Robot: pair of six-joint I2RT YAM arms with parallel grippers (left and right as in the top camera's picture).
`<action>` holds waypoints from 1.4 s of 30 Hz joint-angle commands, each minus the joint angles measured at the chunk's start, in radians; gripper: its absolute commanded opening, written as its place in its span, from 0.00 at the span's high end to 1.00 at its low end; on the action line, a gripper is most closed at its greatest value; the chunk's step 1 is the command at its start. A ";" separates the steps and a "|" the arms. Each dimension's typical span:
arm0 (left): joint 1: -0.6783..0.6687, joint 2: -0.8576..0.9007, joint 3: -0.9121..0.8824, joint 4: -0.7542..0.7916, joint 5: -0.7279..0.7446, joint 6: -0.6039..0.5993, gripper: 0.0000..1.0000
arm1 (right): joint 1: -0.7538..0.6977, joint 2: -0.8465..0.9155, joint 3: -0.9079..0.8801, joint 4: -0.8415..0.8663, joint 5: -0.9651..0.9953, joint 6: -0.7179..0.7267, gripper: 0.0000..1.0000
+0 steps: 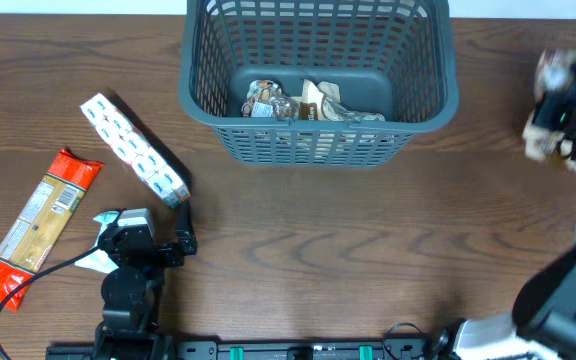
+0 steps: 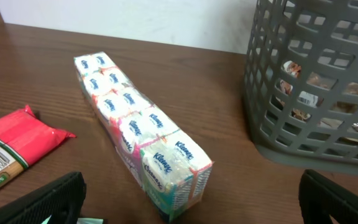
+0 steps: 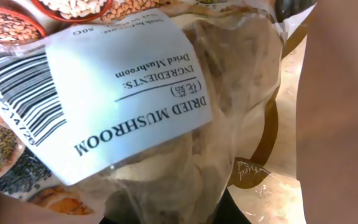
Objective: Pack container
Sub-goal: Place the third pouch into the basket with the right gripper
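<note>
The container, a dark grey-blue lattice basket (image 1: 318,140), stands at the back middle of the table with several snack packs (image 1: 298,102) inside; it also shows at the right of the left wrist view (image 2: 316,124). My left gripper (image 1: 143,228) is open and empty at the front left, its fingers (image 2: 191,211) spread wide just short of the near end of a long tissue multipack (image 1: 133,150) (image 2: 142,130). My right gripper (image 1: 560,112) is raised at the far right, blurred, shut on a clear bag of dried mushroom (image 3: 166,124) that fills its wrist view.
A long pasta pack with red ends (image 1: 40,225) (image 2: 17,140) lies at the left of the table. A small white and teal packet (image 1: 96,260) lies by the left gripper. The wooden table (image 1: 368,230) runs between the arms.
</note>
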State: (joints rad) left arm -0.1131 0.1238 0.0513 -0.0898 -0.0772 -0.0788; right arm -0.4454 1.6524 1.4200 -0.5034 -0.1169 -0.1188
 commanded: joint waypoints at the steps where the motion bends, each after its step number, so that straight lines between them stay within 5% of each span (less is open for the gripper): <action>1: 0.003 0.002 -0.019 -0.029 0.018 -0.010 0.02 | 0.109 -0.111 0.143 -0.071 -0.047 -0.174 0.99; 6: 0.003 0.002 -0.019 -0.029 0.017 -0.009 0.01 | 0.344 -0.134 0.383 -0.391 -0.165 -0.626 0.99; 15: 0.003 0.002 -0.019 -0.029 0.016 -0.009 0.01 | 0.665 -0.113 0.474 -0.477 -0.176 -0.975 0.99; 25: 0.003 0.002 -0.019 -0.029 0.017 -0.009 0.02 | 0.711 0.151 0.474 -0.517 -0.210 -1.019 0.99; 32: 0.003 0.002 -0.019 -0.030 0.017 -0.009 0.01 | 0.694 0.369 0.474 -0.492 -0.210 -0.918 0.96; 34: 0.003 0.002 -0.019 -0.030 0.017 -0.009 0.02 | 0.687 0.397 0.474 -0.474 -0.210 -0.867 0.84; 37: 0.003 0.002 -0.019 -0.030 0.017 -0.009 0.02 | 0.680 0.389 0.478 -0.449 -0.209 -0.819 0.49; 38: 0.003 0.002 -0.019 -0.029 0.017 -0.009 0.02 | 0.678 0.380 0.487 -0.444 -0.208 -0.820 0.28; 42: 0.003 0.002 -0.019 -0.029 0.017 -0.009 0.02 | 0.663 0.313 0.563 -0.461 -0.205 -0.816 0.21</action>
State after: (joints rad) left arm -0.1131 0.1238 0.0513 -0.0906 -0.0589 -0.0788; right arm 0.2344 2.0510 1.9099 -0.9588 -0.3000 -0.9722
